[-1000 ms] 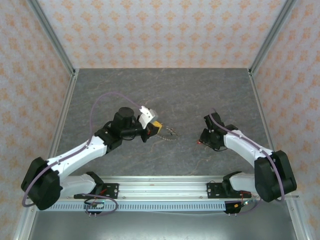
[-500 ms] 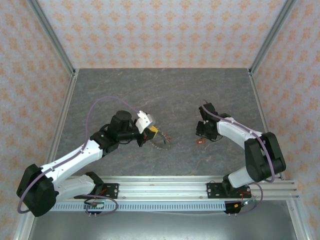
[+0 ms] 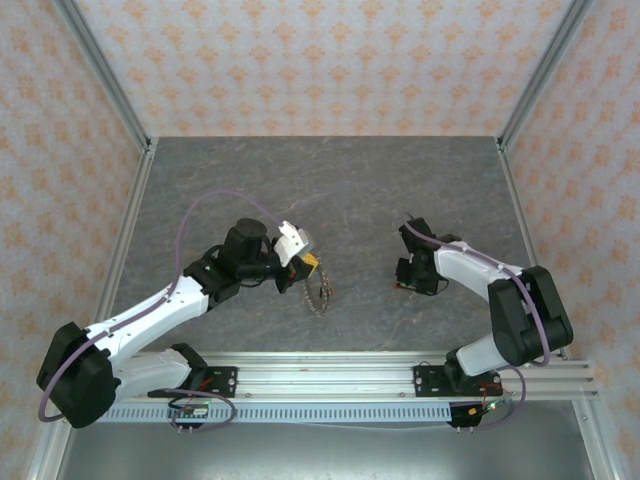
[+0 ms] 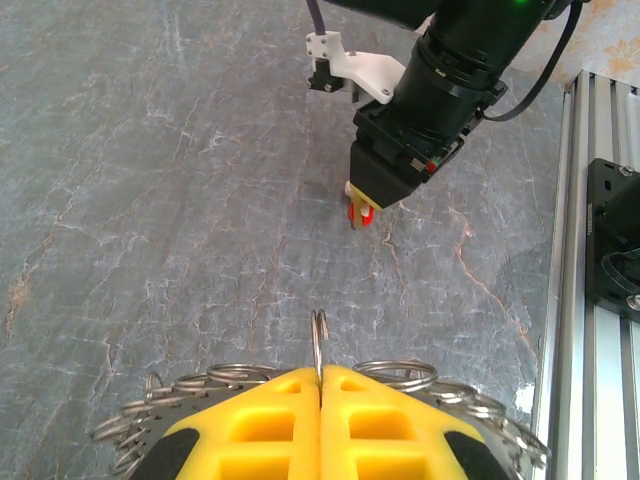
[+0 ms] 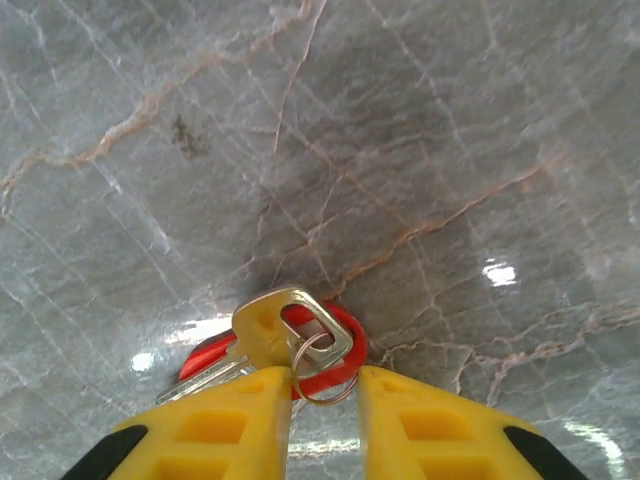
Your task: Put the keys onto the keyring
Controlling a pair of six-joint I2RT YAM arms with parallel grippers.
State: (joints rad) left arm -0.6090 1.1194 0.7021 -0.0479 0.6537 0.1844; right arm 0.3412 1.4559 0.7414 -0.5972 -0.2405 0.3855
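A grey marbled worktop [image 3: 330, 180] (veined with pale, rusty streaks) sits between orange-patterned walls [image 3: 320, 60], an aluminium rail [image 3: 330, 362] along its near edge.

Grey marbled table [image 3: 350, 190], keys [image 5: 255, 330] with red and brass heads lying flat on it, right of centre

Bare table [image 3: 345, 190] between keyring [image 3: 320, 294] and keys [image 5: 262, 335]

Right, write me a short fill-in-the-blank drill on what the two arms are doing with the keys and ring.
1. The left fingers are pressed ___ on the keyring.
2. The key at the tips of the right fingers has a ___ head.
3. The fingers on both arms are coloured ___.
Missing words: shut, red, yellow.
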